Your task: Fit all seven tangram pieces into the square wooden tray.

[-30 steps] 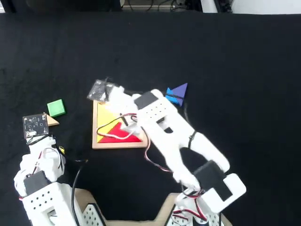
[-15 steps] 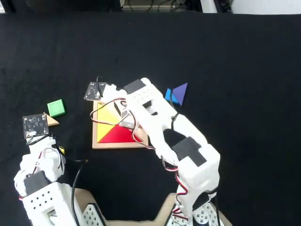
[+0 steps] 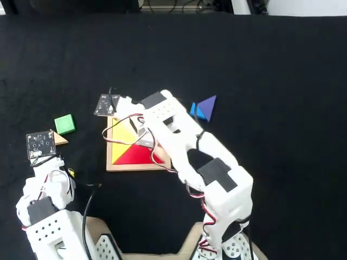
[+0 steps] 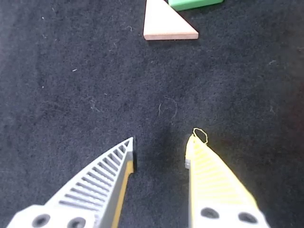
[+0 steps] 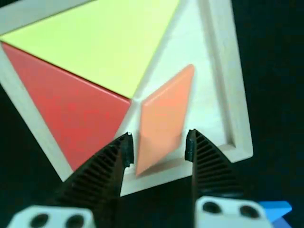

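Observation:
The square wooden tray (image 3: 116, 164) holds a large yellow triangle (image 3: 123, 134) and a large red triangle (image 3: 135, 156). My right arm (image 3: 168, 122) reaches over the tray's right half. My right gripper (image 5: 157, 142) is part open around an orange parallelogram (image 5: 164, 114), which tilts over the tray's (image 5: 223, 95) bare part, its lower end above the rim. A green square (image 3: 64, 123) and a pale wooden triangle (image 3: 60, 139) lie left of the tray. My left gripper (image 4: 161, 142) hangs open over black cloth just short of that triangle (image 4: 166, 23).
A blue piece (image 3: 198, 111) and a purple triangle (image 3: 208, 103) lie together right of the tray, close to the right arm. The blue piece (image 5: 275, 209) is beside the tray's corner. Black cloth covers the table, with open room at the back and right.
The right arm folded in closer to its base, mostly in the first half second. The left arm kept still.

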Action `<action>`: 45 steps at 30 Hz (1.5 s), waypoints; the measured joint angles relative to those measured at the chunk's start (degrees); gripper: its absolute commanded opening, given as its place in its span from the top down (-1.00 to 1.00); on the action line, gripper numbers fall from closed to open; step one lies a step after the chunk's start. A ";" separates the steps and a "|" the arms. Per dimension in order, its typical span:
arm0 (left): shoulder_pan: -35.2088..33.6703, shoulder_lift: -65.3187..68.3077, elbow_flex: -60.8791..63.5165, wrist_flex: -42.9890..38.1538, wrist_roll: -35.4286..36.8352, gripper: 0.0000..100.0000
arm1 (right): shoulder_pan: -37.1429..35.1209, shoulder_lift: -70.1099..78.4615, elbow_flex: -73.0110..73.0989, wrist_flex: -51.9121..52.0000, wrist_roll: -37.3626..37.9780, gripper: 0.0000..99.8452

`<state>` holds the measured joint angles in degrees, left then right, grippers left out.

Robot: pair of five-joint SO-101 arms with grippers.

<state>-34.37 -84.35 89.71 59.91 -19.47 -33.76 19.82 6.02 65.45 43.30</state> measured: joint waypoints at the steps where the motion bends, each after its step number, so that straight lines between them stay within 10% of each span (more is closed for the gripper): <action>1: 0.00 0.00 0.00 0.00 0.00 0.64 | -0.26 0.00 0.00 0.00 0.09 0.61; 45: 0.00 0.00 0.00 0.00 0.00 0.64 | -2.11 1.76 -4.66 6.15 6.95 0.62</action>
<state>-34.37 -84.35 89.71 59.91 -19.47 -35.87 21.58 1.36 71.60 50.24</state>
